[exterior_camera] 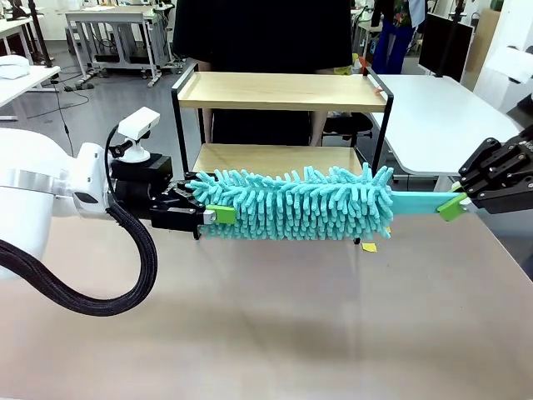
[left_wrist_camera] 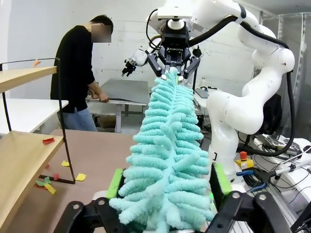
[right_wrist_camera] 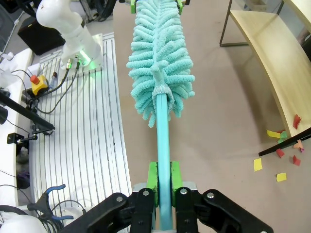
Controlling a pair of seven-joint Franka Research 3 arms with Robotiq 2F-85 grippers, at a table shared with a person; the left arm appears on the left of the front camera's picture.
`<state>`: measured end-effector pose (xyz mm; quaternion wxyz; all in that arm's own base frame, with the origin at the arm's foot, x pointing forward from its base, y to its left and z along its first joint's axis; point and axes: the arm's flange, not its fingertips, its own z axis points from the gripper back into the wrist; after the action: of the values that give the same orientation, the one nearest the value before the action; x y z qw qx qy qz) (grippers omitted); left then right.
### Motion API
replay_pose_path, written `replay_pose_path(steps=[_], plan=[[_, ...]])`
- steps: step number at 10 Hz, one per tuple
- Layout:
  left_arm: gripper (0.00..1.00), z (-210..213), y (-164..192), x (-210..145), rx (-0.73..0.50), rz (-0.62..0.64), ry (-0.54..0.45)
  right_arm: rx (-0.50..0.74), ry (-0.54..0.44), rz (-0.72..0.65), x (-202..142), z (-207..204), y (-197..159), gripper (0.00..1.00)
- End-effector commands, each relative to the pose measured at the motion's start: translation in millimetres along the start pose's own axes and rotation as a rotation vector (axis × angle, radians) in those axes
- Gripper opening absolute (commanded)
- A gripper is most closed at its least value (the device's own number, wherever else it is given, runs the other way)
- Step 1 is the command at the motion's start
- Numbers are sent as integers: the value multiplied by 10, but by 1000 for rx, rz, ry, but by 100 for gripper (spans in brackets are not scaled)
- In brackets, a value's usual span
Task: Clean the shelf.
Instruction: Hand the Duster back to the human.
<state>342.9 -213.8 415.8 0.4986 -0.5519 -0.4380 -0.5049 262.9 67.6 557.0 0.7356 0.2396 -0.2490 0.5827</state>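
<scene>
Teal fluffy duster (exterior_camera: pixel 300 204) held level above the brown counter (exterior_camera: pixel 275 325), stretched between both grippers, just in front of the shelf (exterior_camera: pixel 283 92). Left gripper (exterior_camera: pixel 215 215) clamped on the fluffy head's end, green pads pressed into the fibres on both sides; in the left wrist view the pads (left_wrist_camera: pixel 115 182) squeeze the tuft base. Right gripper (exterior_camera: pixel 454 204) closed on the flat teal handle (right_wrist_camera: pixel 164 160), pads tight on either side of it in the right wrist view. Shelf stands on the counter at the far middle, two light wooden boards in a thin black frame, upper board bare in the front view, lower board partly hidden behind the duster. Small coloured paper scraps: one yellow on the counter (exterior_camera: pixel 368 247) by the shelf's right front leg, more red and yellow ones on the counter near a leg (right_wrist_camera: pixel 279 162), one red on the lower board's end (right_wrist_camera: pixel 296 121). Person in a black top (exterior_camera: pixel 262 37) stands right behind the shelf. White desks (exterior_camera: pixel 441 117) beyond, to the right.
</scene>
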Motion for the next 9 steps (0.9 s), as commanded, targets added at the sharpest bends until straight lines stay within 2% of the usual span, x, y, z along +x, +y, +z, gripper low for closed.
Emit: replay_pose_path(steps=[1, 3, 4, 5, 6, 9], plan=[[0, 106, -369, -113, -15, -42, -3, 7, -33, 21, 42, 8, -11, 13], [0, 113, -365, -97, -17, -52, 2, 7, -33, 21, 42, 8, -11, 13], [14, 112, -366, -80, -16, -55, 4, 7, -33, 21, 42, 8, -11, 13], [5, 117, -372, -78, -17, -55, 4, 7, -33, 21, 42, 8, -11, 13], [0, 125, -374, -74, -17, -59, 5, 7, -33, 21, 42, 8, -11, 13], [0, 140, -385, -48, -20, -59, -10, 7, -33, 21, 42, 8, -11, 13]])
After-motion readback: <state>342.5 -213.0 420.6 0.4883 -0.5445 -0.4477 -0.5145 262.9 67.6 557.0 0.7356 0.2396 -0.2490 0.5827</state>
